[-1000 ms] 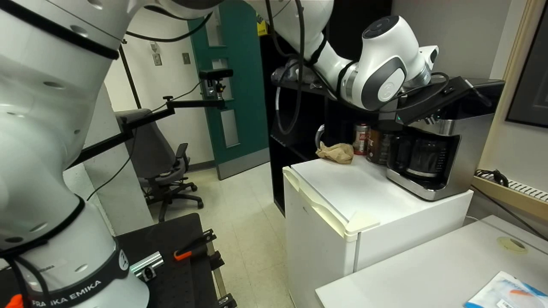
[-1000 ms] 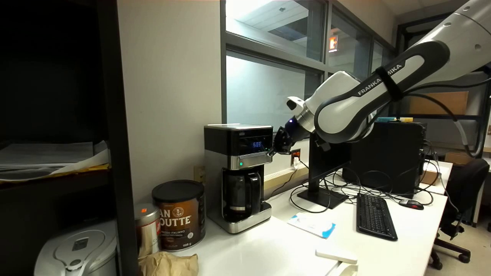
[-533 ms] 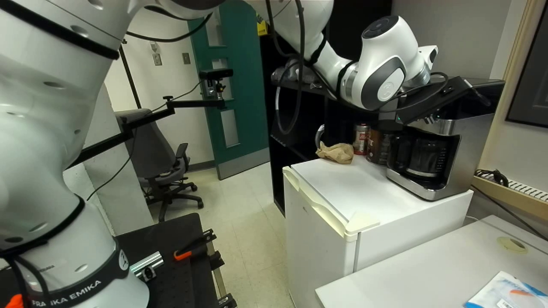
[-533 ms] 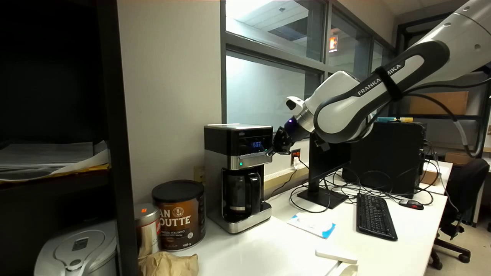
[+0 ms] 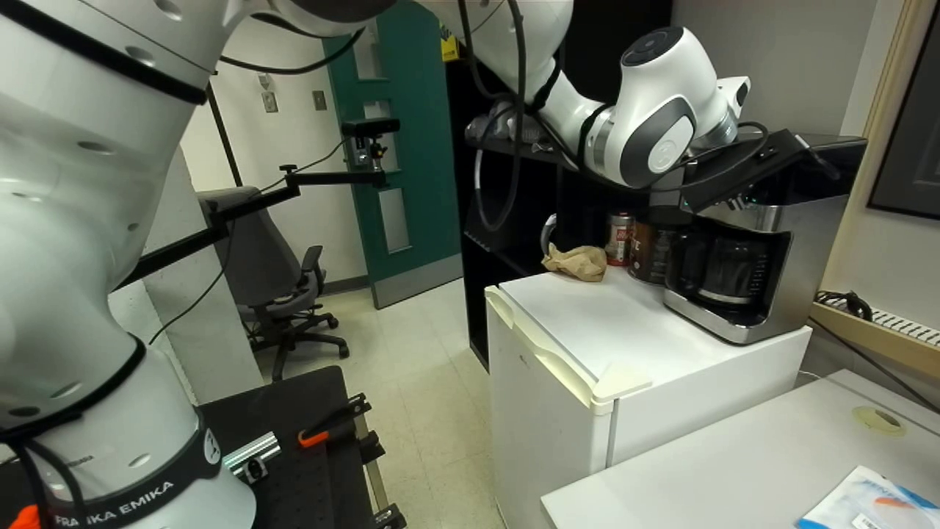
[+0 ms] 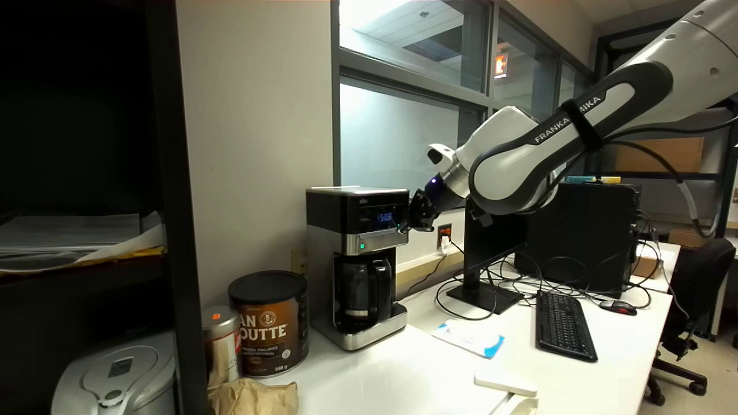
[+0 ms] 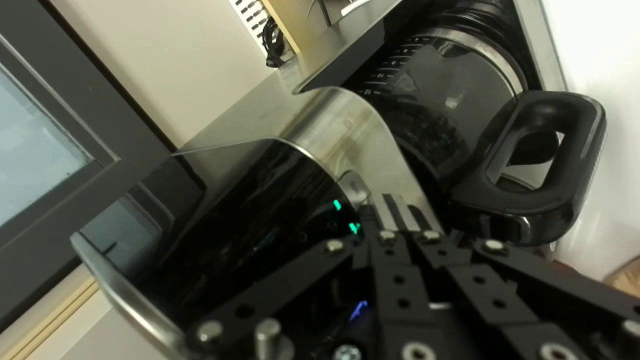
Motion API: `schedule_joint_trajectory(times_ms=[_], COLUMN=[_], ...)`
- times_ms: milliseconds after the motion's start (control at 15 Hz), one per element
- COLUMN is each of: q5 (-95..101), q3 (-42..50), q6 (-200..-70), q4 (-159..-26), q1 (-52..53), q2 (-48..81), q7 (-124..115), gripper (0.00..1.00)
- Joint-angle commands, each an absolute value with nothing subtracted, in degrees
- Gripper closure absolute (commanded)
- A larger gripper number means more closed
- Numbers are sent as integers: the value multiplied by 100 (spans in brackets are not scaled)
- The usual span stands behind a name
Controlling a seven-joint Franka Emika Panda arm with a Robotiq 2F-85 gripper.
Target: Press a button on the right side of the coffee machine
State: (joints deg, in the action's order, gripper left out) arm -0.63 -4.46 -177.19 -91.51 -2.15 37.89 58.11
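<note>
The coffee machine (image 5: 809,257) stands on a fridge (image 5: 602,330).

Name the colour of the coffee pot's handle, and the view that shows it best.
Black; the handle shows best in the wrist view.

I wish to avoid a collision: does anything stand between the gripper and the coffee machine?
Nothing visible does: in the wrist view, the gripper is at the front of the coffee machine; whether they touch is unclear.

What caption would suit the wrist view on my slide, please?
Robot's closed claw near two green lights on the coffee maker, whose pot sits beneath the silver band.
</note>
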Motion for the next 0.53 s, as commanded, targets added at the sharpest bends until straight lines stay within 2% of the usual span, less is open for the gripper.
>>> schedule_joint_trajectory(times_ms=[0, 467], q5=[-38, -32], q3=[-506, -506], q6=[-17724, -17721], q4=[-8729, -8702], q1=[-201, -193], q2=[4074, 4108], q7=[5866, 5867], gripper=[100, 100])
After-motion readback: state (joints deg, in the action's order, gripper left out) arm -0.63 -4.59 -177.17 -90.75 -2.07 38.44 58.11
